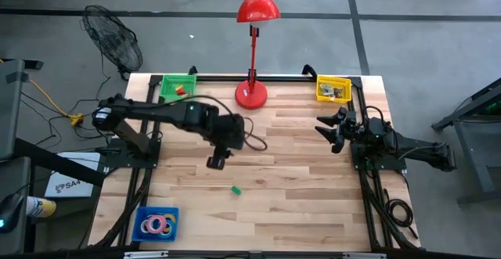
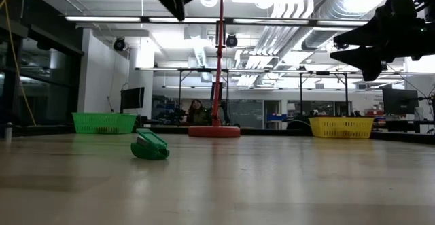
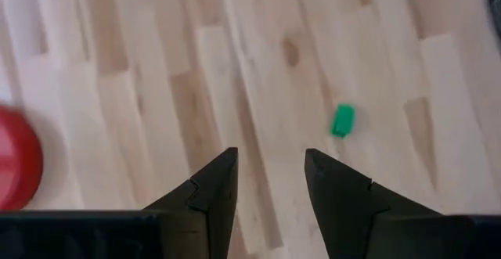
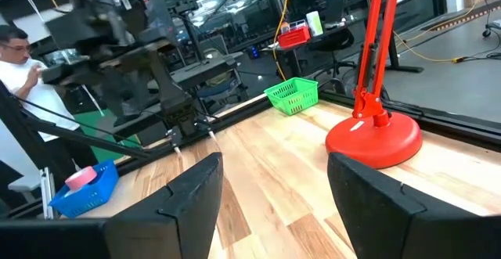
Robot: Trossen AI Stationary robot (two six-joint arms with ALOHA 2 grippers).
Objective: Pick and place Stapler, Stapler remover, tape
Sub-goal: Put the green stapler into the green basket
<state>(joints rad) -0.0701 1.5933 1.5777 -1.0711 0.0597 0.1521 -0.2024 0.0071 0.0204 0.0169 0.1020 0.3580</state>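
- Nearest you, at the front left corner of the bench (image 1: 313, 188), you have the blue basket (image 1: 156, 224) with the tape (image 1: 156, 225) rolls lying inside it, pink and yellow rings showing.
- A little farther in, near the middle of the bench, you see a small green object (image 1: 235, 189) lying alone on the wood; in the low view it sits flat on the surface with its upper part tilted.
- Just beyond it, your left claw (image 1: 217, 161) hangs above the bare wood, its fingers (image 3: 211, 192) spread apart with nothing between them. The green object lies ahead of it, apart from the fingertips.
- Off to the right side, your right claw (image 1: 329, 130) waits raised above the bench, fingers (image 4: 196, 192) spread and holding nothing.
- Farther back, you have the red lamp (image 1: 252, 93) with its round base standing at the rear centre.
- At the rear edge, the green basket (image 1: 178, 86) sits left of the lamp with something red and yellow in it, and the yellow basket (image 1: 333, 89) sits to its right, holding small items you cannot make out.
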